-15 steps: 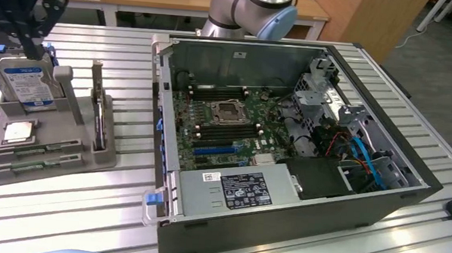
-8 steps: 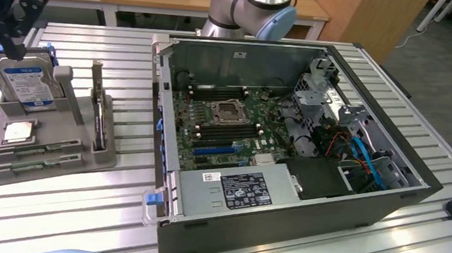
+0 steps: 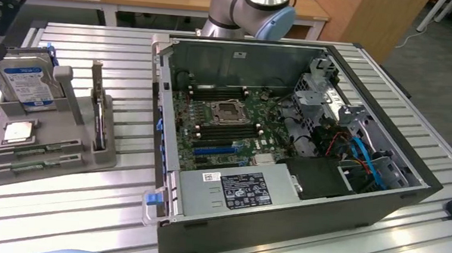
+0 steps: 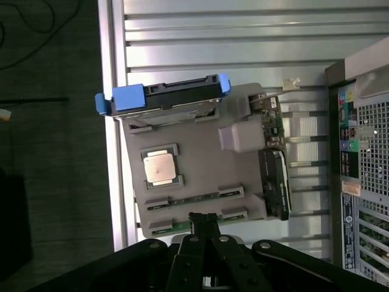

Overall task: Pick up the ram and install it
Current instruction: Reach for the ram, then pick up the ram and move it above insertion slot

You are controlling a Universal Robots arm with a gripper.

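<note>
Tool [image 4: 203, 218] pinched shut, empty, hovering over grey holder [image 3: 88, 158] on counter [image 3: 84, 212], exterior view's left. Ram [image 4: 193, 198] flat in holder's near slot, just beyond tool tips, long axis running left-right

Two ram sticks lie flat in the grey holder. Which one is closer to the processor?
The inner stick, next to the processor; the other stick lies at the holder's edge.
</note>
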